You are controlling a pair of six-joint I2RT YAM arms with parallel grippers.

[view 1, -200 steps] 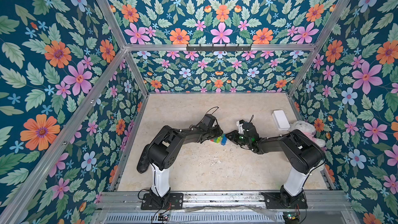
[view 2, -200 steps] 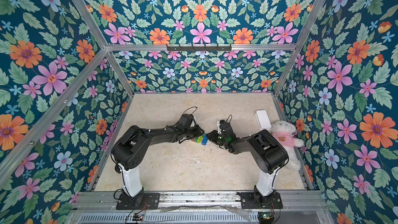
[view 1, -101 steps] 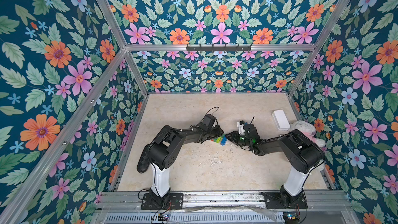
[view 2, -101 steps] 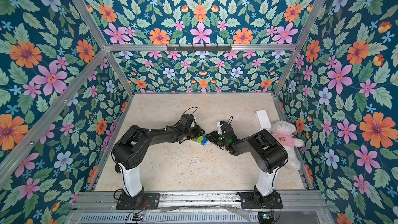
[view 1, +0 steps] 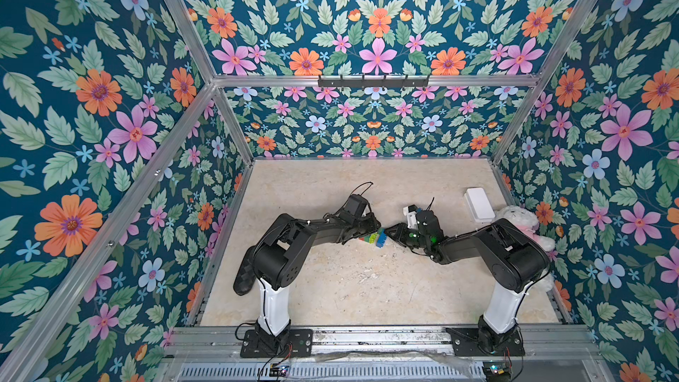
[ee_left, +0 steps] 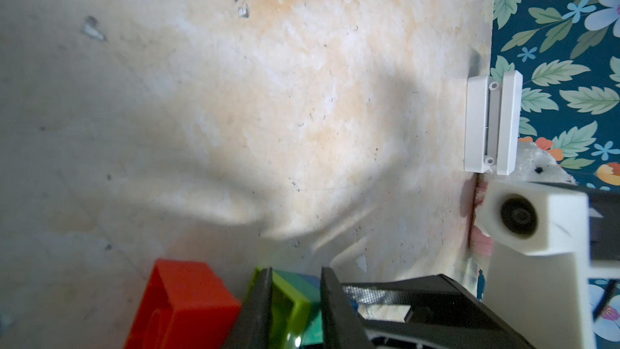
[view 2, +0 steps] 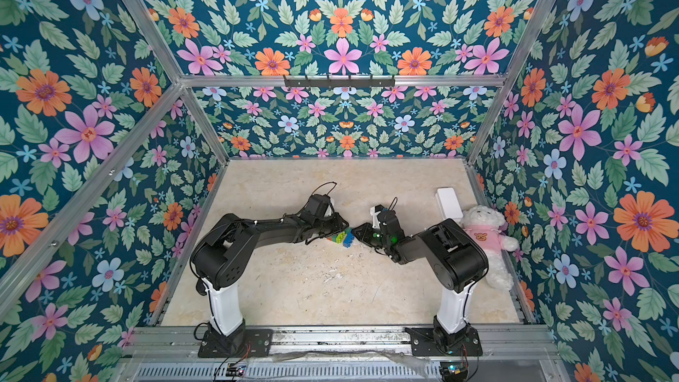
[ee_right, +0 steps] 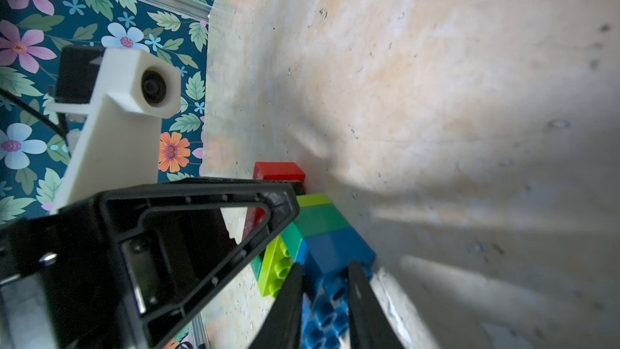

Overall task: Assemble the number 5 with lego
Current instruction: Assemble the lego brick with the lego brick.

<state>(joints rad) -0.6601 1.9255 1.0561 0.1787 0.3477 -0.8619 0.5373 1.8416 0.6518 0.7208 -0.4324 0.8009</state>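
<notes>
Near the middle of the beige, marbled tabletop (view 1: 349, 288), between the tips of the two black arms, is the lego figure (view 1: 374, 239), a small joined stack of studded plastic bricks. Both top views show it as a short band of red, green and blue. Its red brick (ee_left: 181, 297) is at the end toward the left arm and its blue brick (ee_right: 335, 250) at the end toward the right arm. A lime-green brick (ee_left: 285, 303) and a dark-green brick (ee_right: 318, 219) sit between them.

The left gripper (ee_left: 295, 275) is clamped on the lime-green brick, one black finger pressing each side of it, and the red brick is just outside the grip. The right gripper (ee_right: 325, 266) comes from the opposite side. Its two narrow fingers are closed on the blue brick, one on each flank, with studs showing between them. The two gripper tips are nearly nose to nose.

The figure is down at table level; whether it rests on the surface I cannot tell. Well apart, by the right wall, a flat white rectangular box (view 1: 479, 204) lies on the table, and a white plush bear (view 2: 485, 237) in a pink top leans beside it.
</notes>
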